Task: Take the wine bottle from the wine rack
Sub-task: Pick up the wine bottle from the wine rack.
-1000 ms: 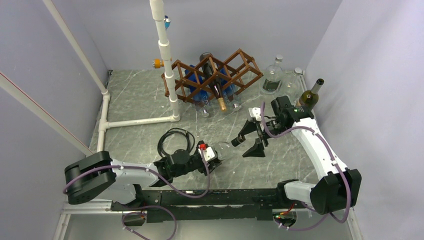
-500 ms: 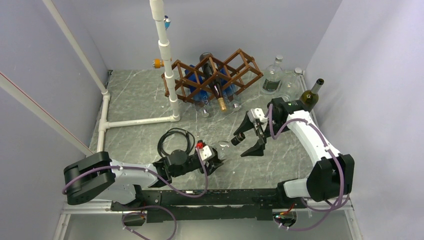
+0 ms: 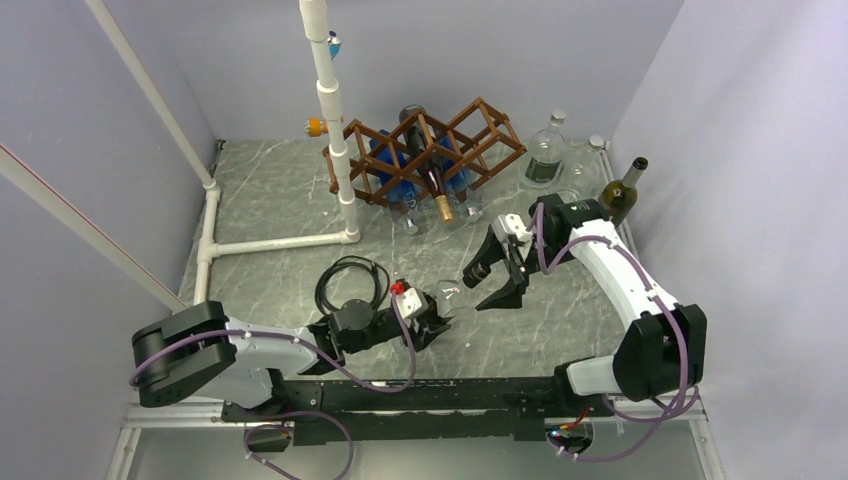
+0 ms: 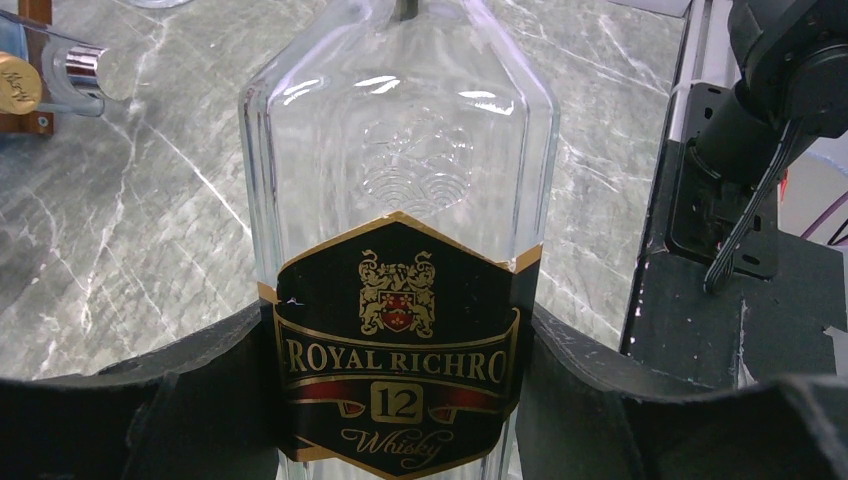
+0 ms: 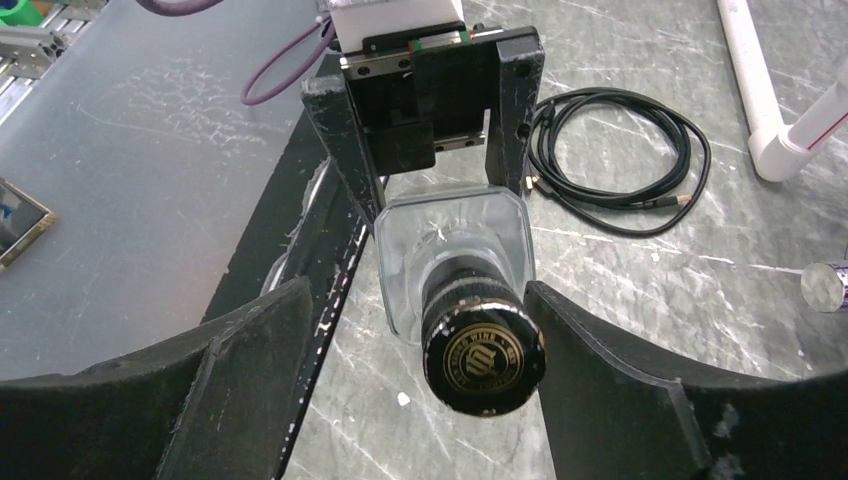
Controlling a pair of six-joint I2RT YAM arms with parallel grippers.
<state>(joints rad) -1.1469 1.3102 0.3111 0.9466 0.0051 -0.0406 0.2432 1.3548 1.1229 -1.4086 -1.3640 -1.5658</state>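
Observation:
The dark brown lattice wine rack stands at the back of the table. A dark wine bottle with a gold foil top and blue bottles lie in its cells. My left gripper is shut on a clear whisky bottle with a black and gold label, its fingers pressing both sides. The bottle tilts steeply up over the table, pointing at my right gripper. In the right wrist view the right gripper is open, its fingers either side of the bottle's black cap.
A white PVC pipe frame stands left of the rack. A coiled black cable lies by the left arm. A clear bottle and a green wine bottle stand at the back right by the wall.
My right gripper has moved left and nearer, up to the cap end of the clear bottle. The left gripper has stayed nearly in place with the bottle.

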